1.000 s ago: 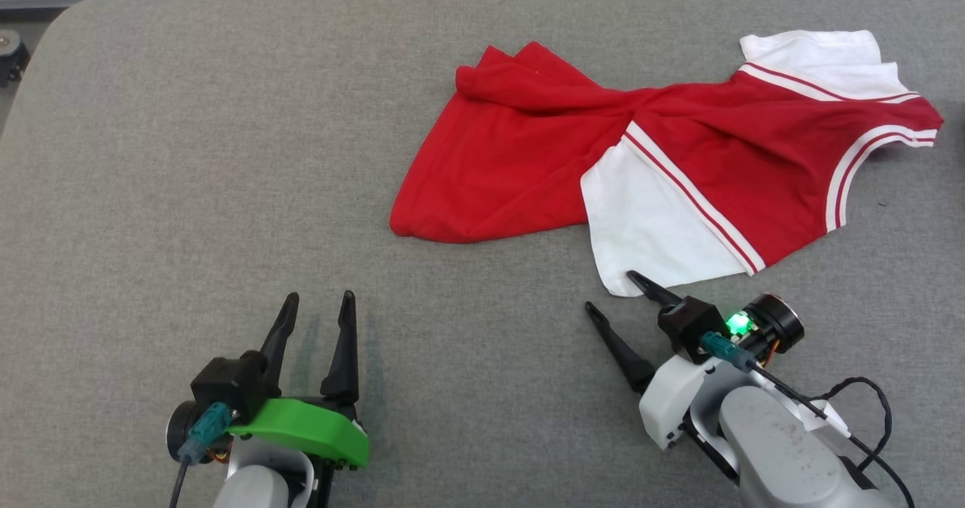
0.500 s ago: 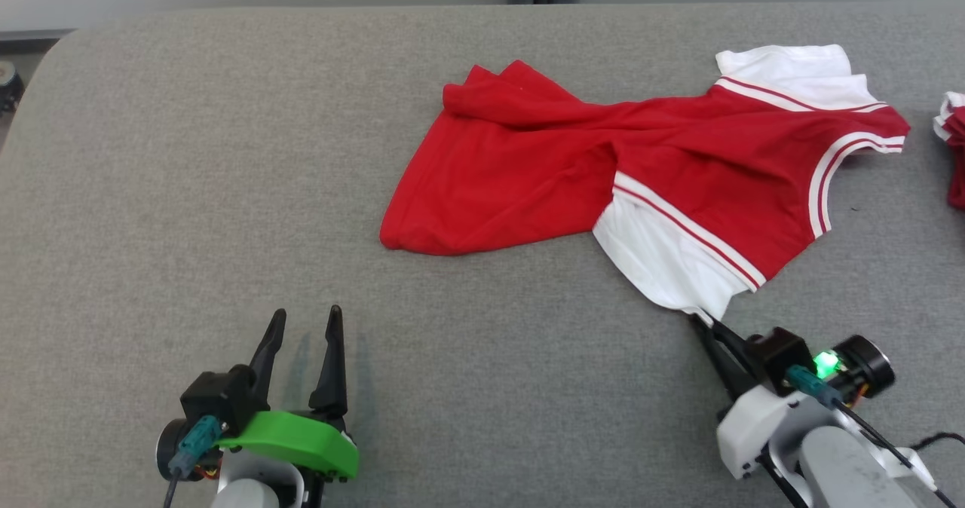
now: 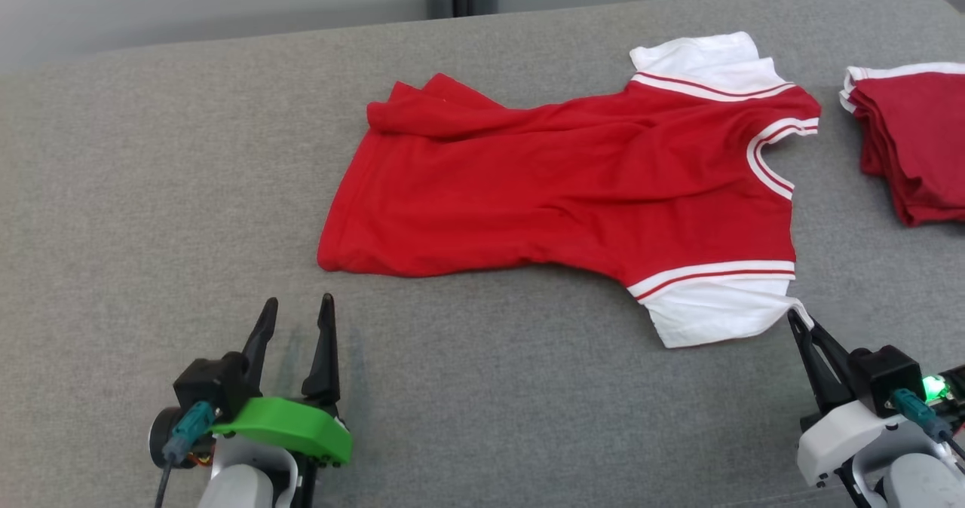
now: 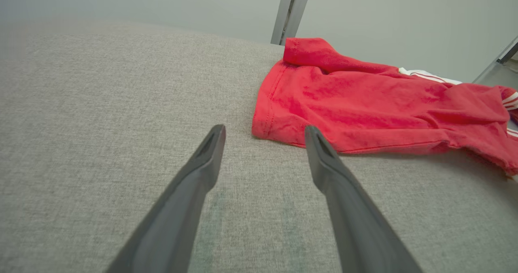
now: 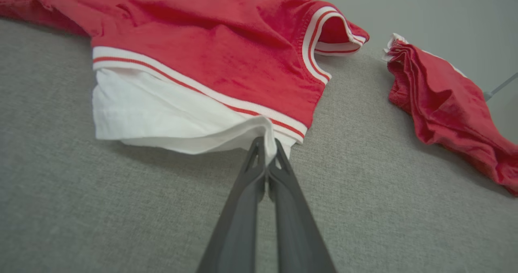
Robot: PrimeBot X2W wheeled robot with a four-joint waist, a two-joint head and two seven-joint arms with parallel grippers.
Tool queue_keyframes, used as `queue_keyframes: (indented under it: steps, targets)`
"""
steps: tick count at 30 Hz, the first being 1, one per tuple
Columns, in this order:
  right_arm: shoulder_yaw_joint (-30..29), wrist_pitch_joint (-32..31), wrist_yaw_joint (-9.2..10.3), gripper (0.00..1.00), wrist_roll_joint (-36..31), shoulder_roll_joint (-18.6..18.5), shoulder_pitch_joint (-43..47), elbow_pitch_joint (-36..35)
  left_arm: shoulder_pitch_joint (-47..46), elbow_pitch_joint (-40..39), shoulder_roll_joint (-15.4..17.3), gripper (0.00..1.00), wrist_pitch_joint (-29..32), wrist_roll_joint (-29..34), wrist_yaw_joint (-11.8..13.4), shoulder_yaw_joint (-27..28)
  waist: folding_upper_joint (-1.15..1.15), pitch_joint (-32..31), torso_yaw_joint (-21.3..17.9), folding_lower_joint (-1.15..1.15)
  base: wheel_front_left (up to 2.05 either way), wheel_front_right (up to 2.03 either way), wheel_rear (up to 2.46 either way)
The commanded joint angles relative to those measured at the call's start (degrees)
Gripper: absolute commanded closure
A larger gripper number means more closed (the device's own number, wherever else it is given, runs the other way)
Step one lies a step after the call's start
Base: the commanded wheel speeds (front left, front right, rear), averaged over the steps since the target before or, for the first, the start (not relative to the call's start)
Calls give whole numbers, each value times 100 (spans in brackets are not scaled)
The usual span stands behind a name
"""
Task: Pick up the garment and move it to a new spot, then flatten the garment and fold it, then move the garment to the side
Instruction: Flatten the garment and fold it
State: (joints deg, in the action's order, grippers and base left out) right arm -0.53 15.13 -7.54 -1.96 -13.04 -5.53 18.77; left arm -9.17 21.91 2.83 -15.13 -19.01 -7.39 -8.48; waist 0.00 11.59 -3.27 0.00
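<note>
Two dark fingers of the right gripper are clamped together on the corner of a white sleeve. The cloth is caught between their tips and drawn up into a small peak just ahead of them. That sleeve belongs to the garment, a red shirt with white sleeves and red-and-white striped trim. It spreads out beyond those tips and away to their left on the grey padded surface. It lies mostly flat, with long shallow creases across the body. Its striped neckline opens ahead of the pinched fingers and a little to their right. The other sleeve lies farther on, at the shirt's far edge. At the hem end, well off to the left of the right fingers, the far corner is folded back over itself.

To the right of those fingers sits a second red garment, folded into a thick stack with white trim showing at one edge. A strip of bare grey separates it from the shirt.

The left gripper has its fingers spread wide with nothing between them, low over the grey surface; I cannot tell whether the tips touch it. The shirt's near hem corner lies just ahead of its right fingertip, close but apart, and the rest of the red body runs on ahead and to the right.
</note>
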Motion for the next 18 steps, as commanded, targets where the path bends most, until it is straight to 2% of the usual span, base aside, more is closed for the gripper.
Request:
queue_keyframes:
  steps: [1,2,3,4,5,12,18]
  targets:
    - [-66,1,11,82,16,33,-6,-79,-143,55,26,0,1,66,-17,36,0,138,-151,0,0,0,0]
    - [-102,0,11,73,20,33,-23,-102,-194,91,32,0,0,76,-17,39,0,168,-189,0,0,0,0]
    - [-158,0,11,53,30,48,-52,-140,-255,148,34,0,1,60,-17,58,0,203,-234,0,0,0,0]
    - [-185,0,11,5,62,76,-83,-187,-298,189,41,0,0,55,-17,68,0,233,-277,0,0,0,0]
    - [-212,0,11,0,108,109,-117,-253,-363,239,59,0,0,58,-17,87,0,273,-329,0,0,0,0]
    - [-307,0,11,0,368,322,-321,-915,-797,620,273,0,0,-23,-17,254,0,535,-656,0,0,0,0]
    - [-185,0,11,0,353,501,-519,-1154,-1242,1089,594,0,0,-290,-17,-55,0,768,-796,0,0,0,0]
